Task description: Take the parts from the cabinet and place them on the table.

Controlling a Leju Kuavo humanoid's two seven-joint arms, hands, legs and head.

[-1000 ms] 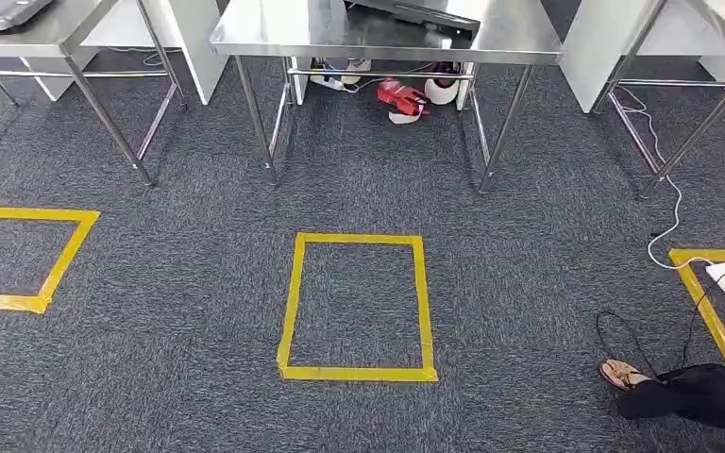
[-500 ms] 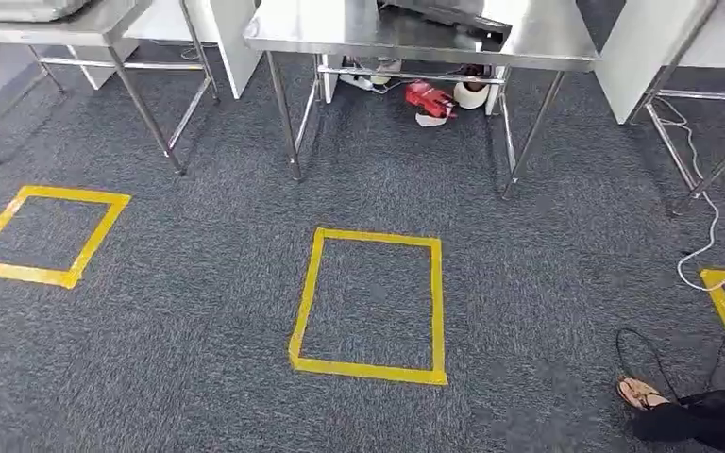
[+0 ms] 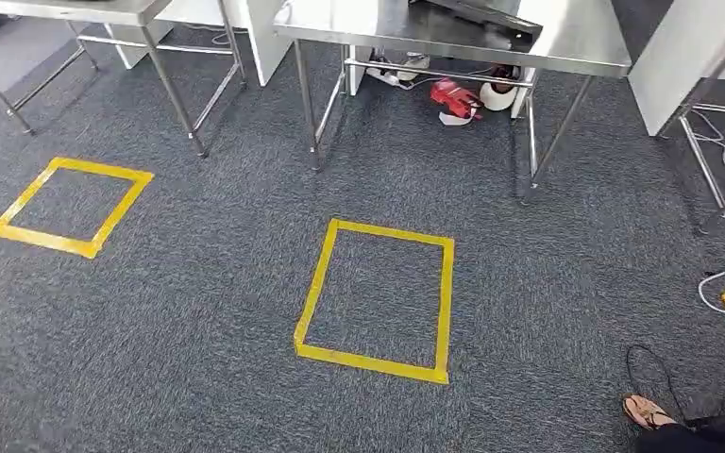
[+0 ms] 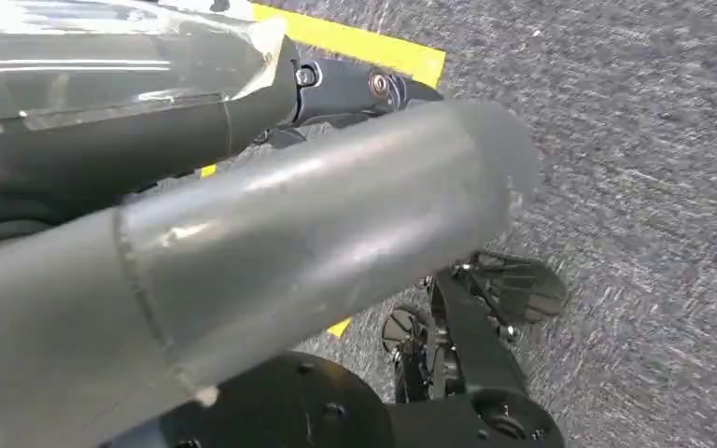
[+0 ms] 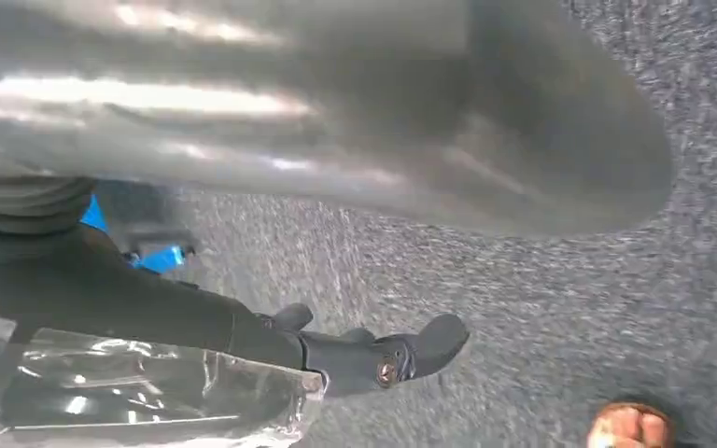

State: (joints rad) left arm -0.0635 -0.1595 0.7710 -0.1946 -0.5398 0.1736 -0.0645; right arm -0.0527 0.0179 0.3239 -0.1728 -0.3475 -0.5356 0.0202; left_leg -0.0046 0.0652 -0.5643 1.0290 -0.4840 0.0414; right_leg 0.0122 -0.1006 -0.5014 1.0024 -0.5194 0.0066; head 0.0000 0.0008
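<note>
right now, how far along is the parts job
Pickup does not look done: neither the left hand nor the right hand appears to hold a part. In hand: turning left, with the shiny steel table sliding to the right beyond the yellow tape square. Left: getting the parts from the cabinet and setting them on the table.

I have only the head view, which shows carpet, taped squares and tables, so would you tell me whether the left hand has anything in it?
Observer: In the left wrist view, clear plastic covers the dark arm above the left hand. I see no part in the hand.
Operator: Thank you. And the right hand?
Observer: Much the same. In the right wrist view, a clear wrapping covers the arm above the right hand, and again I see no part in the hand.
</note>
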